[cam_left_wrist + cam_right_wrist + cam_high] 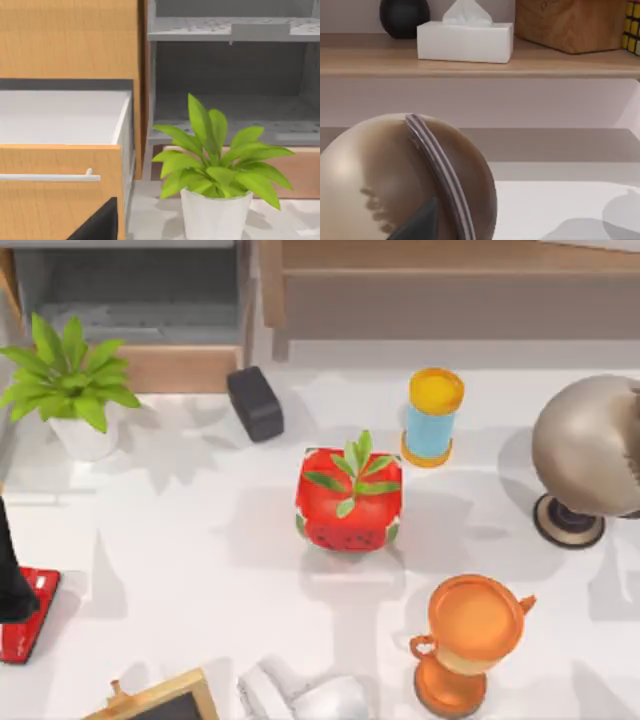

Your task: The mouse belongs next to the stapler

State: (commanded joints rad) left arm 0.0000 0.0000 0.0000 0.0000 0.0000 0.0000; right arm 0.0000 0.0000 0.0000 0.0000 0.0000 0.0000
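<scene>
The mouse is out of view. A bright red elongated thing that I take for the stapler (26, 625) lies flat at the table's left edge, its back end partly covered by my dark left arm (10, 575). A dark corner of my left gripper (97, 224) shows in the left wrist view, which faces the potted plant (215, 175) and an open wooden drawer (55, 150). A dark tip of my right gripper (420, 222) shows close against a beige banded sphere (395, 175), the same sphere (585, 445) that stands at the table's right edge.
A black rounded block (255, 403) lies at the back, near the potted plant (70, 380). A red strawberry-patterned cube (349, 498) stands mid-table, with a yellow and blue cylinder (432, 418) behind it and an orange trophy cup (470, 640) in front. A white object (300, 695) and a framed board (160, 702) sit at the front edge.
</scene>
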